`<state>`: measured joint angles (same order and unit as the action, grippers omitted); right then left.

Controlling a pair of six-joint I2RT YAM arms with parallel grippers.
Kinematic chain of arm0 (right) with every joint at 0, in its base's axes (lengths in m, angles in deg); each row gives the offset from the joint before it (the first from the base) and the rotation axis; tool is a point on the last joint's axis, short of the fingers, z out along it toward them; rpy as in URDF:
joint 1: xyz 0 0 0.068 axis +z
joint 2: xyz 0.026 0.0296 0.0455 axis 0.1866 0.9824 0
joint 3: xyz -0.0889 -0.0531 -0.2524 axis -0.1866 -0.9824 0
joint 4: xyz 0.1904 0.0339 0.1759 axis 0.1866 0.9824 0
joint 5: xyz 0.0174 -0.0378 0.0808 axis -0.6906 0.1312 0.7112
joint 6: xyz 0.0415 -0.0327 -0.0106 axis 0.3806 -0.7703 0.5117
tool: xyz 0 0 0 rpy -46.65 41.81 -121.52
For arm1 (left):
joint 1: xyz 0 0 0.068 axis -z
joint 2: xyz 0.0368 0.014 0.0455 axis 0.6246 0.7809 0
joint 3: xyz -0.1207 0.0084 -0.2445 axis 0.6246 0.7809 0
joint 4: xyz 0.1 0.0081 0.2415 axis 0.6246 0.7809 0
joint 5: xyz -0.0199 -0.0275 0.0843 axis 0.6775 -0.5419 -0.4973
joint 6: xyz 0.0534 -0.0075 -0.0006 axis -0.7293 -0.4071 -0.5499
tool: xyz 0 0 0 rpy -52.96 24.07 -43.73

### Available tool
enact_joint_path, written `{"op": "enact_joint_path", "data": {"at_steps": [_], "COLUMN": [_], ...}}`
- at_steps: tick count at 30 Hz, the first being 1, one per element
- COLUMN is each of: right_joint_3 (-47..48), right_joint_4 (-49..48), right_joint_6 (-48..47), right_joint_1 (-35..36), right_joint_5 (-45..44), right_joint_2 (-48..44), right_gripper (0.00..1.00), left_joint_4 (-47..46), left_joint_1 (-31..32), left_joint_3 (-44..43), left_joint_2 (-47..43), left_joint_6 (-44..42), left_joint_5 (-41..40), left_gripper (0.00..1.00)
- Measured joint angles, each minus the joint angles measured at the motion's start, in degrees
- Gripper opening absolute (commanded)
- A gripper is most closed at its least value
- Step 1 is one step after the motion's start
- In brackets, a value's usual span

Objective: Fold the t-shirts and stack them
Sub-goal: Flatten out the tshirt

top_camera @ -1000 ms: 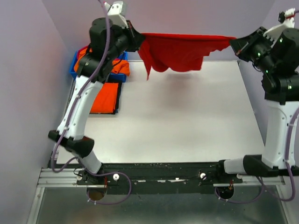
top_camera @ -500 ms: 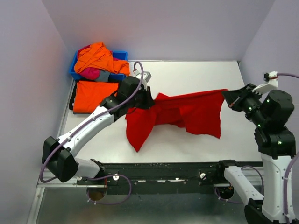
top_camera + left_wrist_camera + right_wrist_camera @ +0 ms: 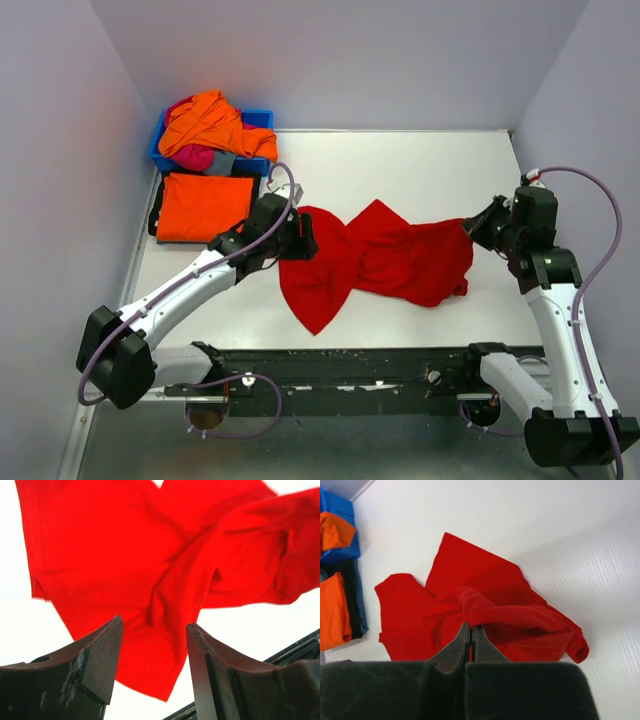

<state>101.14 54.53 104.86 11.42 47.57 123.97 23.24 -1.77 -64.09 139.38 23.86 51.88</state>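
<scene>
A bright red t-shirt (image 3: 375, 265) lies crumpled on the white table (image 3: 420, 170), between my two arms. My right gripper (image 3: 470, 232) is shut on a raised fold at the shirt's right end; the wrist view shows red cloth (image 3: 485, 605) pinched at the tips of the right gripper (image 3: 471, 627). At the shirt's left edge, my left gripper (image 3: 306, 240) is open, and in the wrist view the left gripper (image 3: 155, 627) holds nothing, with the red shirt (image 3: 125, 560) lying beyond it. A folded orange t-shirt (image 3: 203, 205) lies flat at the back left.
A blue bin (image 3: 158, 150) in the back left corner holds a heap of orange (image 3: 210, 122), magenta (image 3: 192, 157) and grey (image 3: 224, 163) shirts. A dark edge (image 3: 256, 200) shows beside the folded orange shirt. Walls close in on left, back and right.
Both arms came down from holding the red shirt stretched in the air. The left gripper opened and let go of its end; the shirt now rests on the table.
</scene>
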Motion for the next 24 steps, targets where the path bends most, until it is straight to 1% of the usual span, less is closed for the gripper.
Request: {"op": "enact_joint_path", "data": {"at_steps": [5, 7, 11, 16, 20, 24], "right_joint_3": [-5.4, -7.6, -11.1, -12.3, -13.3, -14.5], "right_joint_4": [-3.2, -4.7, -6.9, -9.0, -10.6, -11.6], "right_joint_6": [1.1, 1.6, 2.5, 3.3, 3.6, 4.1], "right_joint_1": [0.0, 0.0, 0.0, 0.0, 0.0, 0.0], "right_joint_5": [-2.8, -3.2, -3.4, -3.4, -3.3, -3.0], "right_joint_2": [-0.9, -1.2, -1.9, -2.1, -2.5, -2.5], "right_gripper": [0.01, 0.01, 0.01, 0.01, 0.01, 0.01], "left_joint_4": [0.8, 1.9, 4.1, 4.2, 3.4, 1.1], "left_joint_1": [0.0, 0.0, 0.0, 0.8, 0.8, 0.7], "left_joint_3": [8.8, 13.7, 19.3, 22.4, 22.8, 22.6], "left_joint_2": [-2.9, -5.0, -8.4, -8.9, -7.0, -2.6], "left_joint_6": [3.1, 5.8, 10.8, 16.2, 18.2, 19.1], "left_joint_5": [-0.4, -0.5, 0.0, 0.9, 1.2, 1.0], "left_gripper": [0.62, 0.63, 0.65, 0.66, 0.66, 0.56]}}
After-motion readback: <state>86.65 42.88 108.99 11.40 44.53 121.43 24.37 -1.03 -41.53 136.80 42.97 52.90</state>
